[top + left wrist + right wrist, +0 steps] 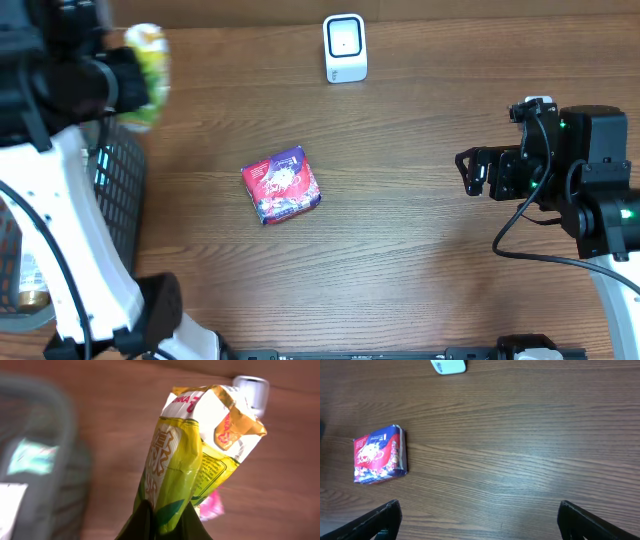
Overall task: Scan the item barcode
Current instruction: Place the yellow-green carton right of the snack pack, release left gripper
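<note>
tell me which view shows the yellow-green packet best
Left wrist: the yellow-green packet fills the frame, its print and crimped top clear. Overhead shows it only small and blurred at the top left. Right wrist does not show it.

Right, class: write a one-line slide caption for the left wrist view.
Left gripper shut on a yellow-green packet over the wooden table, white scanner behind.

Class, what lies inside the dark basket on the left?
The basket holds a blurred packet with a teal label and something white beside it. The white arm covers most of the inside, so the rest is hidden.
</note>
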Robot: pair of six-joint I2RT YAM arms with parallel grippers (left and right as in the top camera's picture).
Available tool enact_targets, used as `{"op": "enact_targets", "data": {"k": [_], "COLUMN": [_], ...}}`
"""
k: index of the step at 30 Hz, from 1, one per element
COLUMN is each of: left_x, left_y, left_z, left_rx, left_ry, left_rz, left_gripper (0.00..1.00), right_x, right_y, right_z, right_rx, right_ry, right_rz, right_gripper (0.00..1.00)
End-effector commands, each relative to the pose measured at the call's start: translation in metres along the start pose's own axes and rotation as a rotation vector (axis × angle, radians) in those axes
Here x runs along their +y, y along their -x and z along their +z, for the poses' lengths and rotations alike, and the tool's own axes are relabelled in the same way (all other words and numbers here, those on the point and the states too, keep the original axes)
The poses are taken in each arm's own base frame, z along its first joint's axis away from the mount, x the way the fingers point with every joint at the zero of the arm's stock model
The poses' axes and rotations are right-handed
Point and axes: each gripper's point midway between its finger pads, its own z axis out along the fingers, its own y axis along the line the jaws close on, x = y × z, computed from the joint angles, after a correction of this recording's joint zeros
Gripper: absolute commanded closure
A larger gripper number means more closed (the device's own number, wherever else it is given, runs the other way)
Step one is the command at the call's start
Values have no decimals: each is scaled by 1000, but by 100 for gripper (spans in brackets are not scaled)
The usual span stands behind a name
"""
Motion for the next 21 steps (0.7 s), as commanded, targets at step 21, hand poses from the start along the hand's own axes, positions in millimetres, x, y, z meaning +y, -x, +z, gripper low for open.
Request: {"op": "enact_targets", "data": {"k": [21], "left_x": [-215], "left_y": [-141], "left_z": [198], "left_rx": [590], "left_ry": [-297], "left_rz": [7], "left_gripper": [96], "right_x": [-4], "right_y": [3], "right_z": [18], "right_rx": [47], "right_ry": [-5], "right_rz": [5], "right_gripper": [0]}}
